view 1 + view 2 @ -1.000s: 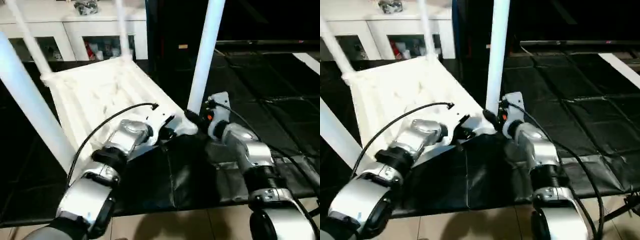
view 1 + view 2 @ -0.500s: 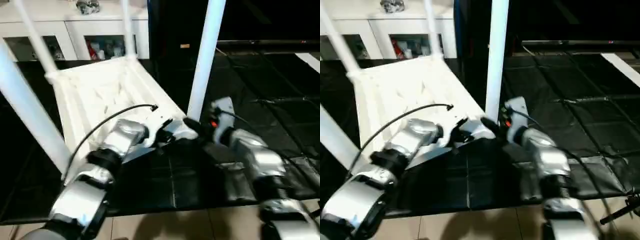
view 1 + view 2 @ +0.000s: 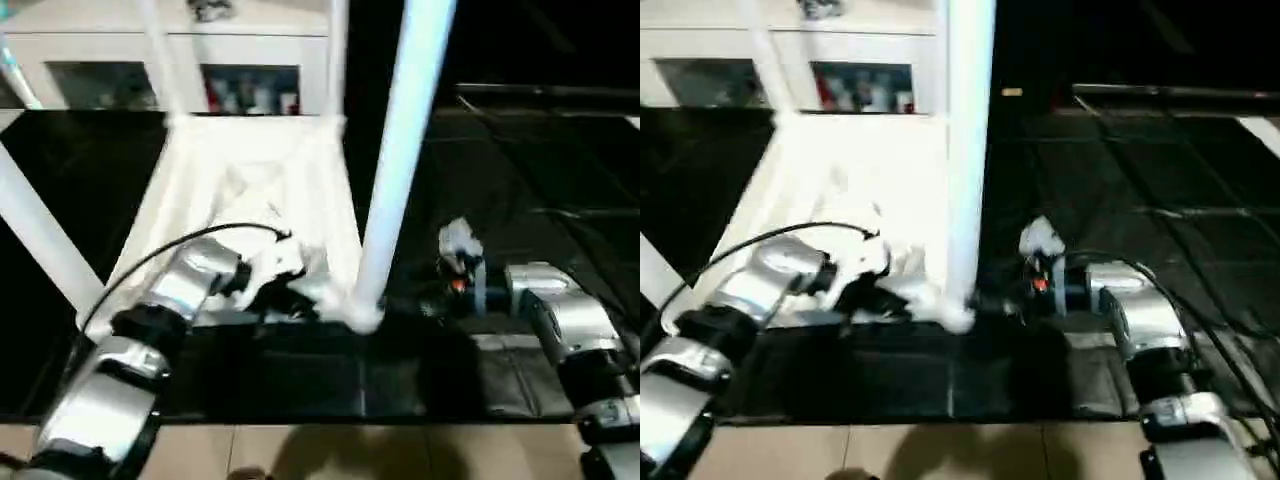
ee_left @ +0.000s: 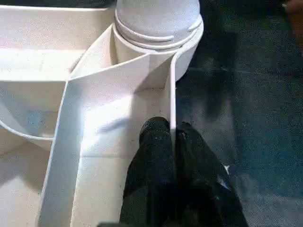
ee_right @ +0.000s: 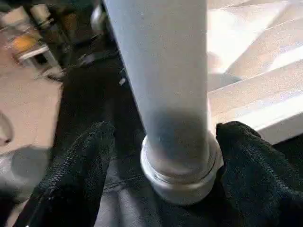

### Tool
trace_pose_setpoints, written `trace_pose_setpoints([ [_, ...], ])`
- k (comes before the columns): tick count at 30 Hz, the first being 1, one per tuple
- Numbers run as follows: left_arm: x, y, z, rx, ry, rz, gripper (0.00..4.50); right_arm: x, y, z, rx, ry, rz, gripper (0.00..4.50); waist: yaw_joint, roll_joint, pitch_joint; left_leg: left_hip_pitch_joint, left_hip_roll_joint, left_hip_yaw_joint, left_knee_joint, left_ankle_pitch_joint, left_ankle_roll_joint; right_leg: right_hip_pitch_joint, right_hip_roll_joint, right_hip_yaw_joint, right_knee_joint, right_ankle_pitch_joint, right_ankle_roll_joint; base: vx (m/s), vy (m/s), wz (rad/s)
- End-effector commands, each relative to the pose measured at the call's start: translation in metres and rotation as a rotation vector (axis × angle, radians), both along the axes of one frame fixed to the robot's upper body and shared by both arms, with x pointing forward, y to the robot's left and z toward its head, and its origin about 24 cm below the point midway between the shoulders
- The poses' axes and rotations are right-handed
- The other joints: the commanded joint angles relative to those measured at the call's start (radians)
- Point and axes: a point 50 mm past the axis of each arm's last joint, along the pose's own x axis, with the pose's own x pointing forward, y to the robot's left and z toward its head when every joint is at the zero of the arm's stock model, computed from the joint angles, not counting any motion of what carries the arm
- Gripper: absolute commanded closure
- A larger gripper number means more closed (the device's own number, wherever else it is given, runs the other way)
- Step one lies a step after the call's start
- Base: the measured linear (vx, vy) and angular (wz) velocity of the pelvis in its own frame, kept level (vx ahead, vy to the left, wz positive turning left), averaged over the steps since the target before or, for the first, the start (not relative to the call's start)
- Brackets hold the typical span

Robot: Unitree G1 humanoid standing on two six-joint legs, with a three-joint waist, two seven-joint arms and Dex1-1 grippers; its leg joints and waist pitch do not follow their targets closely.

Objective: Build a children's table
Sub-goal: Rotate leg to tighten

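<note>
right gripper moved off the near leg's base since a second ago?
No. The right gripper is still at the near leg's base; earlier it was pressed against the leg's base. Its fingers now straddle the leg, open.

Upturned children's table [image 3: 250, 180] lies on the black-covered work table; a leg [image 3: 395, 160] stands in its near right corner, cabinet [image 3: 150, 70] behind.

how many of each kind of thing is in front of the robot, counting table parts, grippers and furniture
table legs: 4
table top: 1
grippers: 2 (left gripper, right gripper)
cabinet: 1
total: 8
</note>
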Motion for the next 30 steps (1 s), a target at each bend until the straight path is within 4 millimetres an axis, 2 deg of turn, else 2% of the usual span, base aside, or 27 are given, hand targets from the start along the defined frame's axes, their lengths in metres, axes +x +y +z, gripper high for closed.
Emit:
trace_pose_setpoints([
  [1, -0.003, -0.013, 0.008, 0.015, -0.011, -0.153, 4.50, 0.002, 0.002, 0.002, -0.023, -0.024, 0.055, 1.00, -0.007, -0.006, -0.073, 0.006, 0.033, -0.001, -0.061, -0.133, 0.075, 0.061, -0.076, 0.056, -0.067, -0.159, -0.227, 0.000, 0.000, 0.00],
  [5, -0.004, -0.012, 0.008, 0.026, -0.009, -0.186, 4.50, 0.004, 0.005, 0.001, -0.027, -0.036, 0.078, 1.31, -0.004, -0.007, -0.073, 0.006, 0.032, -0.001, -0.061, -0.129, 0.064, 0.061, -0.076, 0.057, -0.068, -0.180, -0.215, 0.000, 0.000, 0.00],
  [16, -0.009, -0.016, 0.004, 0.037, -0.003, -0.248, 4.50, 0.005, 0.017, -0.002, -0.021, -0.030, 0.163, 2.26, -0.007, -0.012, -0.075, 0.003, 0.032, -0.001, -0.059, -0.111, 0.077, 0.063, -0.075, 0.056, -0.062, -0.153, -0.219, 0.000, 0.000, 0.00],
  [18, -0.009, -0.015, 0.004, 0.038, -0.003, -0.247, 4.50, 0.004, 0.018, -0.002, -0.015, -0.021, 0.181, 2.26, -0.006, -0.012, -0.075, 0.003, 0.031, -0.001, -0.058, -0.111, 0.078, 0.063, -0.075, 0.055, -0.063, -0.163, -0.217, 0.000, 0.000, 0.00],
  [20, -0.009, -0.015, 0.003, 0.040, -0.004, -0.247, 4.50, 0.004, 0.018, -0.002, -0.014, -0.019, 0.190, 2.46, -0.006, -0.011, -0.075, 0.003, 0.032, -0.001, -0.058, -0.109, 0.079, 0.062, -0.075, 0.056, -0.063, -0.164, -0.216, 0.000, 0.000, 0.00],
  [27, -0.008, -0.015, 0.001, 0.035, 0.001, -0.211, 4.50, 0.001, 0.016, -0.005, -0.001, 0.005, 0.206, 2.52, -0.005, -0.011, -0.076, 0.004, 0.032, -0.001, -0.058, -0.110, 0.078, 0.062, -0.074, 0.055, -0.063, -0.166, -0.216, 0.000, 0.000, 0.00],
  [30, -0.002, -0.023, -0.001, -0.005, 0.010, -0.074, 4.50, -0.004, 0.016, -0.010, 0.030, 0.041, 0.146, 2.52, -0.004, -0.012, -0.075, 0.004, 0.031, 0.000, -0.057, -0.108, 0.080, 0.063, -0.073, 0.056, -0.064, -0.160, -0.218, 0.000, 0.000, 0.00],
])
